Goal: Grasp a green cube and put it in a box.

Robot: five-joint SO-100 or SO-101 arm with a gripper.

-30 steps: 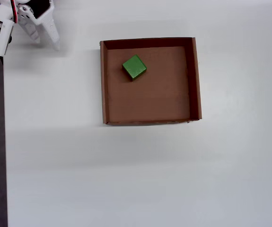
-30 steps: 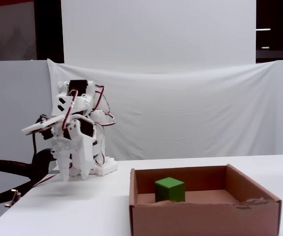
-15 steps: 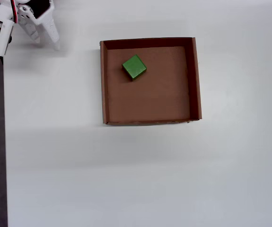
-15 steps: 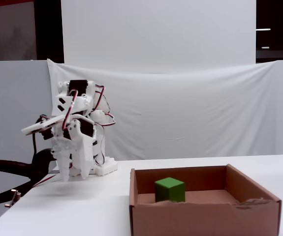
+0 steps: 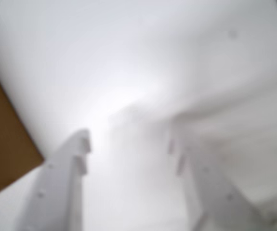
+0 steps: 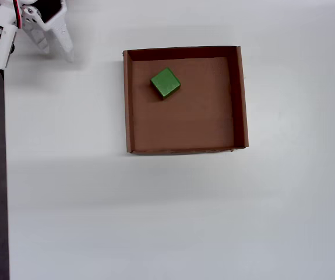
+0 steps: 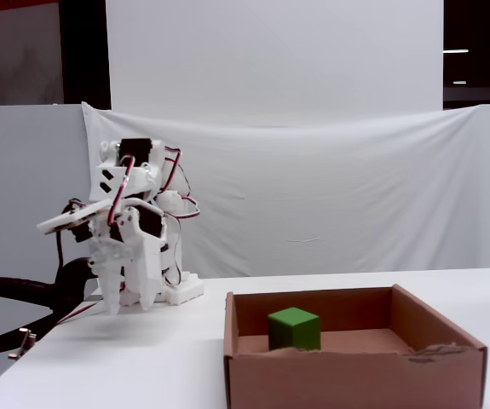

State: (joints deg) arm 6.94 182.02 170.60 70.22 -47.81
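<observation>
Green cube resting on the floor of the box, toward its upper-left corner in the overhead view; pincer well apart at the desk edge, its fingers spread partway with bare surface between them, holding and touching nothing.

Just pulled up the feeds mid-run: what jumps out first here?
The green cube stands out: it sits inside the brown box, near the box's upper-left corner in the overhead view, with nothing touching it. The gripper hangs well left of the box in the fixed view, close to the arm's base; its fingers are spread with nothing between them.
</observation>
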